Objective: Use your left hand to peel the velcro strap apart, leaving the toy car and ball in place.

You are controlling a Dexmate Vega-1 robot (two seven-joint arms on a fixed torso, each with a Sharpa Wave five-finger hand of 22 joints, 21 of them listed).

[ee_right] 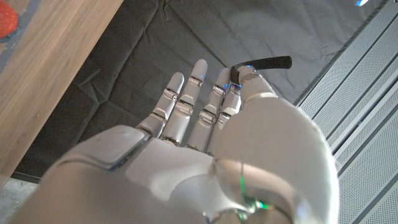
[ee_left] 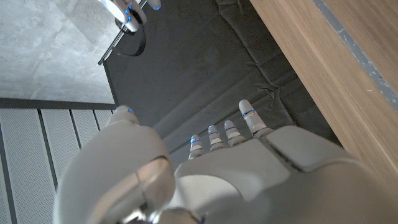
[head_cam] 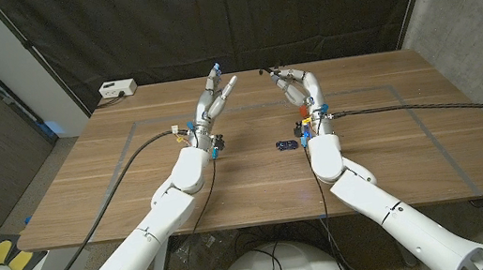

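Note:
My right hand (head_cam: 297, 87) is raised over the far middle of the table and pinches a black velcro strap (head_cam: 272, 72) between thumb and finger. The strap (ee_right: 261, 63) sticks out sideways from the fingertips (ee_right: 239, 78). My left hand (head_cam: 215, 96) is raised beside it, a little apart, fingers spread and holding nothing. In the left wrist view, my own left hand (ee_left: 249, 162) shows with the right hand's fingertips (ee_left: 127, 12) and the dark strap (ee_left: 127, 46) beyond. A small blue toy car (head_cam: 286, 145) sits on the table near my right wrist. A red-orange ball (ee_right: 5, 18) lies on the wood.
A white box (head_cam: 118, 89) with a cable sits at the table's far left corner. Grey tape lines (head_cam: 396, 87) mark a rectangle on the wooden table (head_cam: 397, 160). A black curtain hangs behind the far edge.

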